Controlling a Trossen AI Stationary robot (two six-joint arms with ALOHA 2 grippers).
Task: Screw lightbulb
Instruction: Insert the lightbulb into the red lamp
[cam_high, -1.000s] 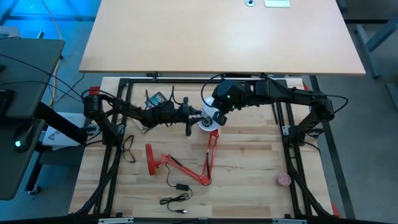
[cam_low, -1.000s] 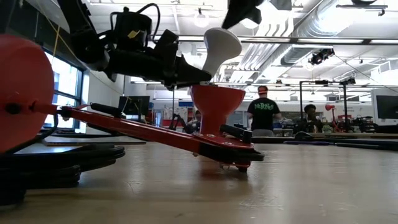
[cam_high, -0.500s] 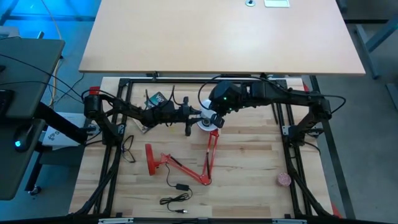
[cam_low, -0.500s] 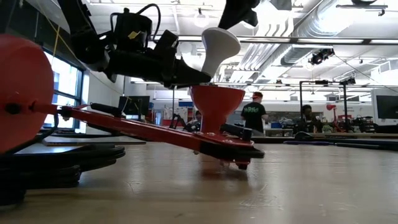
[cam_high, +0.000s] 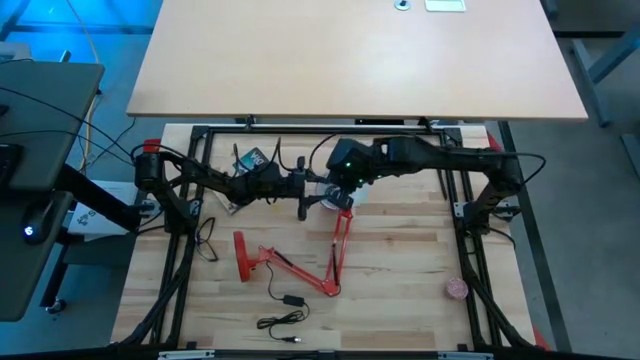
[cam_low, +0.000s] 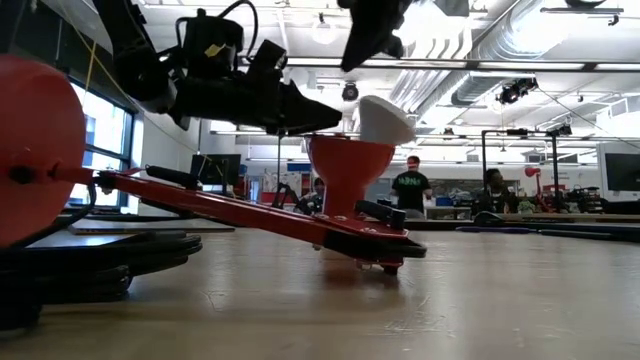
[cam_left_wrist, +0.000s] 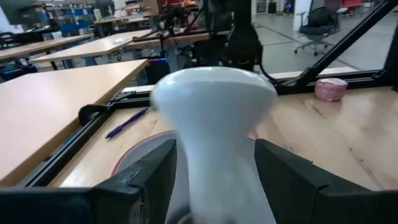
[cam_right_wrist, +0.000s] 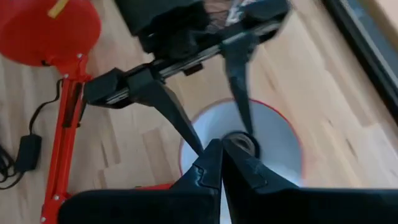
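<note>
Over the shade, lightbulb (cam_low: 385, 118) tipped (released).

Right gripper (cam_right_wrist: 221, 163) fingers together above white lamp shade (cam_right_wrist: 283, 134); left gripper (cam_right_wrist: 208, 93) spread

We see a bench (cam_high: 400, 260) of pale, matt wood planks with visible grain. The lightbulb (cam_left_wrist: 214, 130) looks like smooth white plastic or glass with a soft sheen. The lamp (cam_low: 350, 165) is glossy red, seemingly painted metal. The left gripper (cam_left_wrist: 214, 180) looks like matt black plastic.
</note>
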